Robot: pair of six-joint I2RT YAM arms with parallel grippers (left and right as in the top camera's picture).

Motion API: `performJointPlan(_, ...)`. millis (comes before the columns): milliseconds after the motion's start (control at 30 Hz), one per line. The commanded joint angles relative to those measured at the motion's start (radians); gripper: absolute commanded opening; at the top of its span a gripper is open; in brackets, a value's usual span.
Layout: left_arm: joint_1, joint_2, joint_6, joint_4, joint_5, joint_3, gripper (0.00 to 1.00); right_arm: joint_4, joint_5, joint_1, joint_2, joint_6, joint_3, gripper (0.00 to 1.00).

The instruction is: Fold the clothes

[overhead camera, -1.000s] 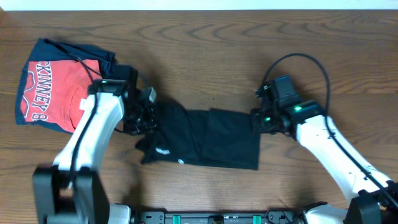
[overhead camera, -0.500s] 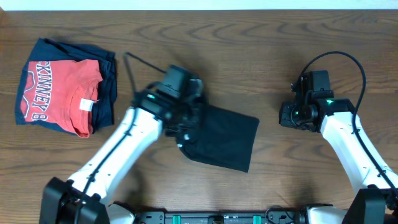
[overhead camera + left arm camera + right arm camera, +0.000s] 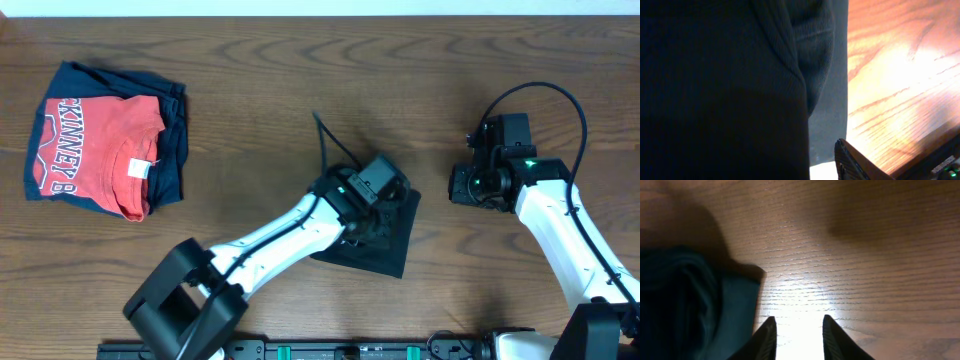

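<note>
Nearest me, the soft black short-sleeved shirt lies folded small at the brown wooden table's front centre. My left gripper sits low over it, probably settling the fold; its jaws stand apart, but I cannot tell whether they are moving. My right gripper waits apart, empty, fingers parted. Far left, a red lettered T-shirt lies on a navy folded garment.

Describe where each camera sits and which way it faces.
Overhead: above the table, facing straight down; shows left arm, right arm, black shirt, red shirt.
Left wrist: close above the black shirt, facing down; one finger shows.
Right wrist: low over bare wood, facing down; two fingers show.
Shared: all three see the black shirt.
</note>
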Motion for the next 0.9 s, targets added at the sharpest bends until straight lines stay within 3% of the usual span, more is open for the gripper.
performJointPlan(0, 0.008, -0.026, -0.016, -0.008, 0.013, 0.009, 0.46, 0.002, 0.004, -0.010, -0.004, -0.014, 0.006, 0.33)
performJointPlan(233, 0.063, -0.138, 0.003, -0.117, 0.011, 0.078, 0.48, 0.002, -0.015, -0.010, -0.005, -0.033, 0.006, 0.41)
performJointPlan(367, 0.091, -0.219, 0.051, -0.146, -0.021, 0.090, 0.52, 0.008, -0.136, -0.008, -0.005, -0.112, 0.006, 0.44)
performJointPlan(567, 0.144, -0.282, 0.149, -0.278, -0.237, 0.090, 0.52, 0.042, -0.432, 0.021, -0.005, -0.294, 0.006, 0.53)
performJointPlan(667, 0.177, -0.268, 0.159, -0.350, -0.395, 0.078, 0.52, 0.063, -0.514, 0.066, -0.005, -0.305, 0.006, 0.55)
performJointPlan(867, 0.266, -0.222, 0.183, -0.372, -0.373, 0.029, 0.52, 0.123, -0.416, 0.254, -0.001, -0.253, 0.006, 0.58)
